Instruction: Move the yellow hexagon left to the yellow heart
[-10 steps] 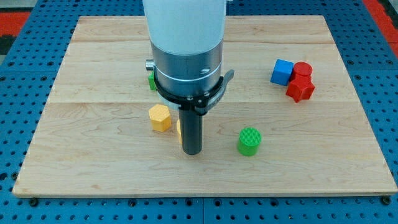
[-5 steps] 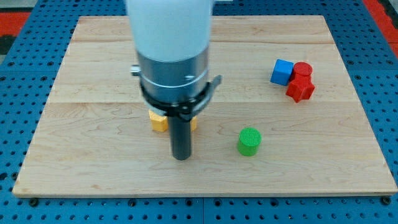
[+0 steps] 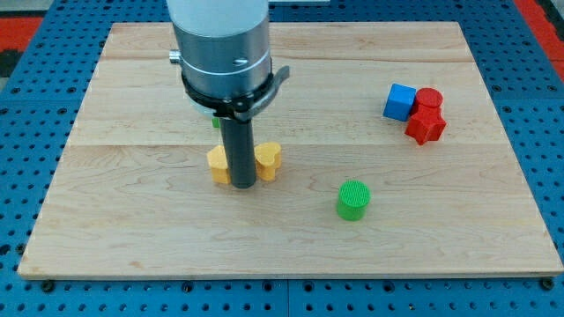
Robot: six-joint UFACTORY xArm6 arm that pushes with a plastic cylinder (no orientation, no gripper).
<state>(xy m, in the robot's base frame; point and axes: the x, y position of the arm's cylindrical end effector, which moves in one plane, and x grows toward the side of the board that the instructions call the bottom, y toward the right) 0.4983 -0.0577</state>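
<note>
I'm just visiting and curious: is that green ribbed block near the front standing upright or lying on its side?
Upright. The green cylinder shows its round face on top and its ribbed wall running vertically, resting alone on the wooden board.

Pale matt wooden board [image 3: 132, 202]; ridged plastic-looking green cylinder [image 3: 353, 200].

Dark rod near frame centre covering the right part of the yellow hexagon [image 3: 218, 165] and left part of the yellow heart [image 3: 268, 160], green block [image 3: 215, 121] mostly hidden behind the arm, shape unclear, arm cut off at top edge.
</note>
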